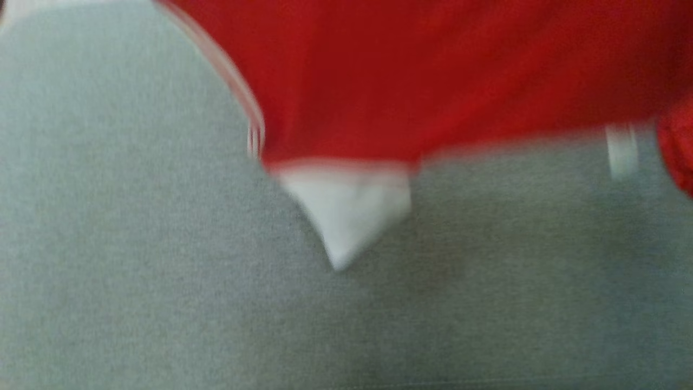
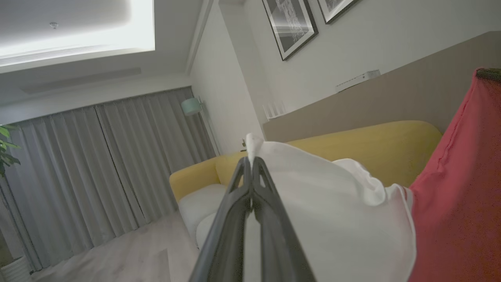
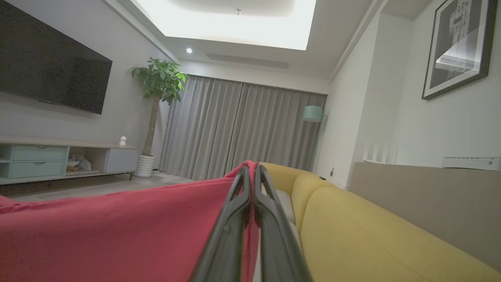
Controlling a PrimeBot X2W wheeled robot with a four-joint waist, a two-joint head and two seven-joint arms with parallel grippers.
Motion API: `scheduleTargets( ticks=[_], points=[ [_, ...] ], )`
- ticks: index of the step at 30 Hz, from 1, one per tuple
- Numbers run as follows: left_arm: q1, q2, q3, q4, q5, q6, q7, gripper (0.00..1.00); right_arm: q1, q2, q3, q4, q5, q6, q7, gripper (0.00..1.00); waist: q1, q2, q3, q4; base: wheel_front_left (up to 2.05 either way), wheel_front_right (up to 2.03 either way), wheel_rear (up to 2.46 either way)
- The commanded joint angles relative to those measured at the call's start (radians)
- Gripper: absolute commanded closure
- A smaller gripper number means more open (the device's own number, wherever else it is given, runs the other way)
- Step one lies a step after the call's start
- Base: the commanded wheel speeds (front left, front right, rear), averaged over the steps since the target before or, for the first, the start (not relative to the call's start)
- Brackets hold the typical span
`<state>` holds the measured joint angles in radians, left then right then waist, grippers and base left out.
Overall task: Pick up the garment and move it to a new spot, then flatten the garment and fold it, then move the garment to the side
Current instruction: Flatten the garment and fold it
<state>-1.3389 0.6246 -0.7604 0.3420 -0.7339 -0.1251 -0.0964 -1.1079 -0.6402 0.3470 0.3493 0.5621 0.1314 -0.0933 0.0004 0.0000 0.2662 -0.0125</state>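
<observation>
left end effector (image 2: 250, 159) apparently on garment (image 2: 336, 211)

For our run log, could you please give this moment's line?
left gripper: shut on red-and-white fabric garment | right gripper: shut on same garment | below: grey textured surface

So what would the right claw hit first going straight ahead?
Beyond the red cloth the right claw pinches, the way looks free to the grey curtains, perhaps skimming the yellow sofa; depth is unclear.
</observation>
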Motion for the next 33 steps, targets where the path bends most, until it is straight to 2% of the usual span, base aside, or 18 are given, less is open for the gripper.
scheduleTargets(
  ticks=[1, 5, 8, 11, 13, 17, 20, 23, 24, 27, 29, 33],
  points=[
    [-0.105, 0.026, 0.045, 0.004, 0.015, -0.003, -0.025, 1.0, -0.052, -0.003, -0.011, -0.006, -0.016, -0.001, -0.022, 1.0, -0.0004, 0.0, 0.073, 0.027, 0.0, 0.0, 0.0],
    [-0.229, -0.035, 0.044, 0.109, 0.048, -0.005, -0.122, 1.0, -0.158, 0.01, -0.019, 0.078, -0.089, -0.001, -0.1, 1.0, -0.0004, 0.0, 0.114, 0.05, 0.0, 0.0, 0.0],
    [-0.257, -0.049, 0.018, 0.13, 0.039, -0.005, -0.149, 1.0, -0.188, -0.001, -0.009, 0.114, -0.117, -0.001, -0.124, 1.0, -0.0004, 0.0, 0.127, 0.066, 0.0, 0.0, 0.0],
    [-0.216, -0.026, -0.024, 0.099, 0.003, -0.005, -0.16, 1.0, -0.167, -0.02, 0.015, 0.131, -0.119, -0.001, -0.133, 1.0, -0.0004, 0.0, 0.142, 0.076, 0.0, 0.0, 0.0],
    [-0.161, 0.009, -0.057, 0.054, -0.015, -0.005, -0.163, 1.0, -0.13, -0.03, 0.033, 0.137, -0.107, -0.001, -0.136, 1.0, -0.0004, 0.0, 0.154, 0.079, 0.0, 0.0, 0.0],
    [0.01, 0.07, -0.064, -0.07, -0.032, -0.005, -0.165, 1.0, 0.008, -0.047, 0.058, 0.15, -0.07, -0.001, -0.146, 1.0, -0.0004, 0.0, 0.164, 0.085, 0.0, 0.0, 0.0],
    [0.187, 0.117, -0.056, -0.165, 0.002, 0.002, -0.165, 1.0, 0.145, -0.049, 0.052, 0.158, -0.042, -0.001, -0.156, 1.0, -0.0004, 0.0, 0.154, 0.086, 0.0, 0.0, 0.0],
    [0.378, 0.162, -0.063, -0.248, 0.049, 0.043, -0.165, 1.0, 0.308, -0.041, 0.026, 0.152, -0.016, -0.001, -0.163, 1.0, -0.0004, 0.0, 0.127, 0.085, 0.0, 0.0, 0.0],
    [0.378, 0.162, -0.063, -0.248, 0.049, 0.043, -0.165, 1.0, 0.308, -0.041, 0.026, 0.152, -0.016, -0.001, -0.163, 1.0, -0.0004, 0.0, 0.127, 0.085, 0.0, 0.0, 0.0],
    [0.581, 0.19, -0.053, -0.326, 0.067, 0.105, -0.165, 1.0, 0.49, -0.03, -0.01, 0.122, -0.017, -0.001, -0.166, 1.0, -0.0004, 0.0, 0.092, 0.078, 0.0, 0.0, 0.0],
    [0.774, 0.192, -0.061, -0.399, 0.077, 0.144, -0.165, 1.0, 0.674, -0.003, -0.08, 0.075, -0.038, -0.001, -0.168, 1.0, -0.0004, 0.0, 0.054, 0.075, 0.0, 0.0, 0.0],
    [0.971, 0.191, -0.079, -0.451, 0.08, 0.181, -0.165, 1.0, 0.892, 0.05, -0.184, -0.017, -0.12, -0.001, -0.168, 1.0, -0.0004, 0.0, 0.008, 0.065, 0.0, 0.0, 0.0]
  ],
)
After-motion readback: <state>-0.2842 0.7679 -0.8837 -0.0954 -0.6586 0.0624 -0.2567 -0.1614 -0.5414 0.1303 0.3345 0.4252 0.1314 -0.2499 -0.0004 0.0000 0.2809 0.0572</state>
